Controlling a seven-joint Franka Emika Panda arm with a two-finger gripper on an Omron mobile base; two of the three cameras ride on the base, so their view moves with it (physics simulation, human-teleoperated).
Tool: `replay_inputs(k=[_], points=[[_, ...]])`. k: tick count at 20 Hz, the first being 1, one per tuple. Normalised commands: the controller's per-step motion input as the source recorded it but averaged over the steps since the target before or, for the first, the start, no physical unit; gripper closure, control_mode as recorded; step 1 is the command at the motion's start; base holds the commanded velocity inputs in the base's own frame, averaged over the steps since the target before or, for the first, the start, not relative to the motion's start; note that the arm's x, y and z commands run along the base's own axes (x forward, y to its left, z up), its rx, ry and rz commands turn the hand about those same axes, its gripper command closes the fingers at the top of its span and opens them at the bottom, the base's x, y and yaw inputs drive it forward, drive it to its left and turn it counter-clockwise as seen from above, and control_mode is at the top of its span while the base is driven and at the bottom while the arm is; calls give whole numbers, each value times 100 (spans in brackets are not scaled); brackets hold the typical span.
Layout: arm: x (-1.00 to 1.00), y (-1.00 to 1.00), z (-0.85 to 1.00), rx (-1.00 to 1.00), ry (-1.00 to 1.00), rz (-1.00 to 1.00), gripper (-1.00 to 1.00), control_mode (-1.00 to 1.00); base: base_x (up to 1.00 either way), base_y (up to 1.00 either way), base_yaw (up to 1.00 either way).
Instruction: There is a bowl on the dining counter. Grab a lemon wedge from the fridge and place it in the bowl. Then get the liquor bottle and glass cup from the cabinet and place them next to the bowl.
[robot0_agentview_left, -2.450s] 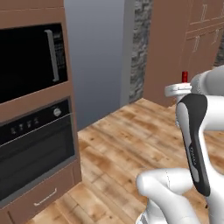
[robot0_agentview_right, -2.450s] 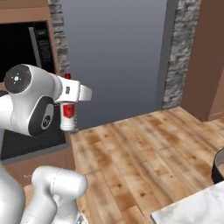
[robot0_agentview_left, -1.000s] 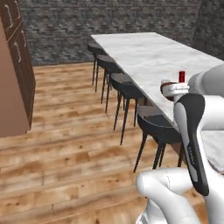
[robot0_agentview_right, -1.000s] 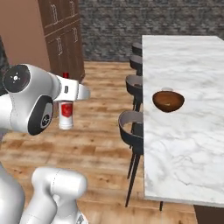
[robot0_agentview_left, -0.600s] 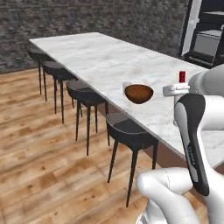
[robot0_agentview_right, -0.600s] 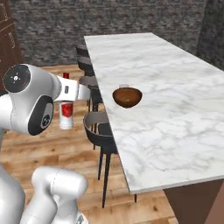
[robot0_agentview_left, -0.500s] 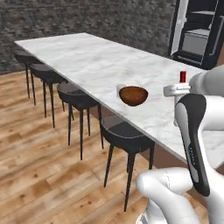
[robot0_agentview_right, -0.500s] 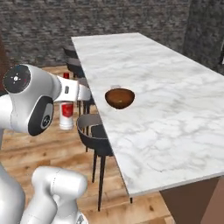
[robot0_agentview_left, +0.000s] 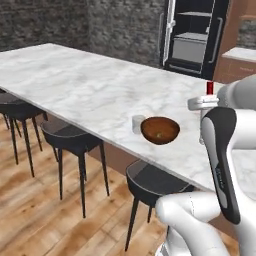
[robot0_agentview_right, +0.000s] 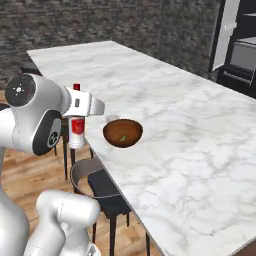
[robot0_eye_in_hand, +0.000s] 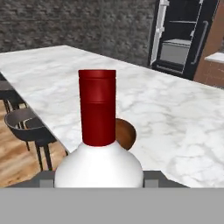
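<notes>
The arm is folded close over the base, its hand (robot0_agentview_right: 76, 131) level and gripping the bottle (robot0_agentview_right: 76, 127) upright around the body, red cap on top, off the near edge of the tabletop (robot0_agentview_right: 200, 145). The brown bowl (robot0_agentview_right: 122, 133) sits near that edge just beyond the bottle, a small lemon wedge (robot0_agentview_right: 122, 137) inside and a glass (robot0_agentview_left: 137, 124) touching its far side.

The glass cup (robot0_agentview_left: 138, 124) sits half hidden behind the bowl (robot0_agentview_left: 160, 130) — the liquor bottle (robot0_eye_in_hand: 99, 148) cut off below.
</notes>
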Motion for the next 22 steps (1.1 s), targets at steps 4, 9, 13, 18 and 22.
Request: replay_inputs(k=[4, 9, 13, 18, 22], points=[[0, 0, 0, 0, 0, 0, 100, 100, 59, 22, -55], [0, 0, 0, 0, 0, 0, 100, 100, 42, 6, -64], [0, 0, 0, 0, 0, 0, 100, 100, 46, 12, -66], [0, 0, 0, 0, 0, 0, 100, 100, 38, 13, -65], [0, 0, 0, 0, 0, 0, 100, 100, 26, 18, -61]])
